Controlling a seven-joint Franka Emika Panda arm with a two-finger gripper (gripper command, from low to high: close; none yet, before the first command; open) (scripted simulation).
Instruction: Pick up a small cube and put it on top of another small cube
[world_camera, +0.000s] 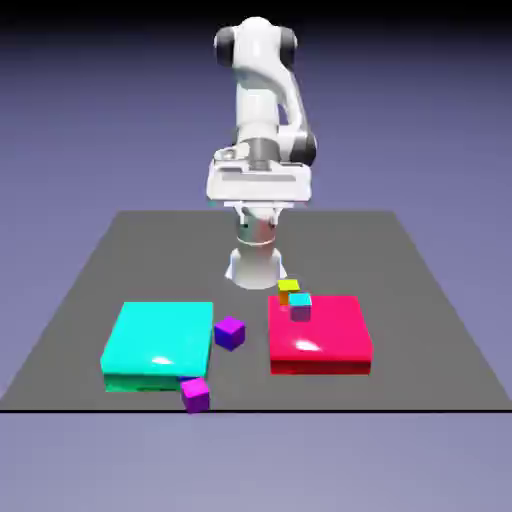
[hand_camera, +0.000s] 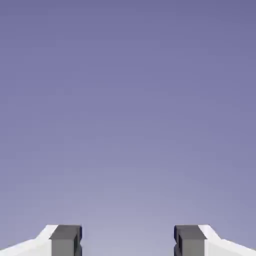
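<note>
Can make out a broad cyan slab (world_camera: 160, 340) on the exterior view's left of the table (world_camera: 330, 250), and a red slab (world_camera: 320, 345) on its right. Over the red slab's far part, can see a cyan cube (world_camera: 300, 307) with a yellow cube (world_camera: 288, 288) partly hidden behind; can't tell whether either touches the slab or the other. Between the slabs, nearer to the cyan one, can find the violet cube (world_camera: 230, 333), turned with an upright edge toward the camera.

Can spot the magenta cube (world_camera: 195, 395) at the table's near edge, by the cyan slab's near corner on the exterior view's right, and overlapping that corner in the picture. Can't tell whether actually touching it. From there to the violet cube, have to reckon with that slab close along one side. Lies well apart from the red slab. Sits turned askew to the table's edge, with an upright edge facing roughly toward the camera; being a cube, has no long axis to speak of.

Above the table's far part, can see the arm (world_camera: 257, 90) folded upright, with the hand (world_camera: 260, 180) held high and well apart from every cube. In the hand view, get only plain backdrop (hand_camera: 128, 110) beyond the claw (hand_camera: 128, 241). Stands open, with a wide gap between the fingertips (hand_camera: 66, 241) and nothing held.
</note>
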